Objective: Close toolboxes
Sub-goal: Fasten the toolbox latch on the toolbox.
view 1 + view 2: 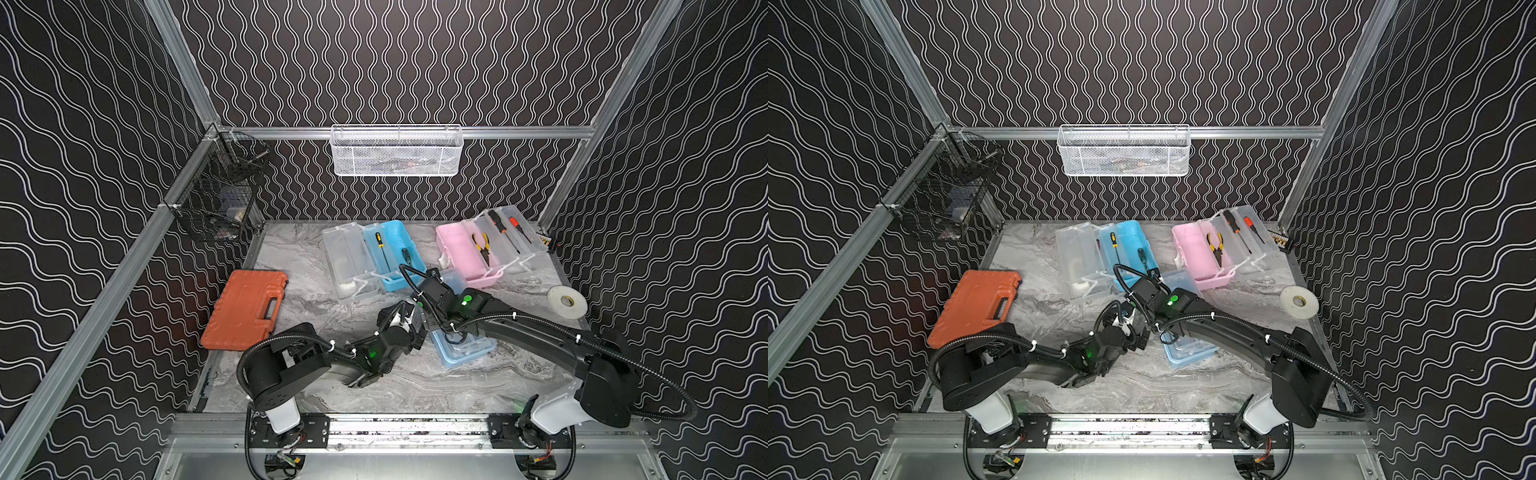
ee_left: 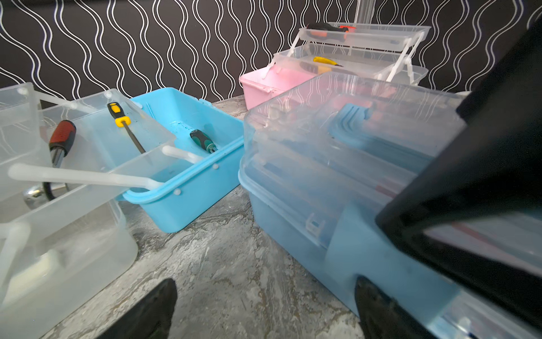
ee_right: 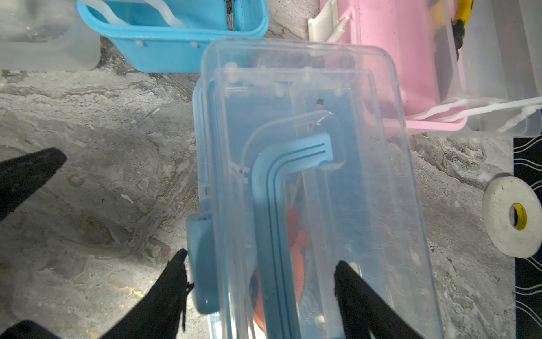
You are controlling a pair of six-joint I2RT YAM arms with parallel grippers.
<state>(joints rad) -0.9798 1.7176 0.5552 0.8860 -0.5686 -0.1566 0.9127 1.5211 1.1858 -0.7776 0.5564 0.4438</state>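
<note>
On the grey marbled table (image 1: 332, 395), the closed light-blue plastic toolbox with a clear lid (image 1: 465, 353) lies near centre, toward 4 o'clock. The right gripper (image 3: 259, 258) is spread wide over its lid. The left gripper (image 2: 265, 281), also wide, is at its 9 o'clock side. The open light-blue toolbox (image 1: 390, 257) is at 12 o'clock and the open pink toolbox (image 1: 461, 253) at 1 o'clock.

Black arms (image 1: 540, 336), white bases (image 1: 282, 413), green lights (image 1: 467, 298), ribbed black cable conduits (image 1: 240, 370)

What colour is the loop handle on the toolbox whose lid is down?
Light blue. The handle shows best in the right wrist view.
</note>
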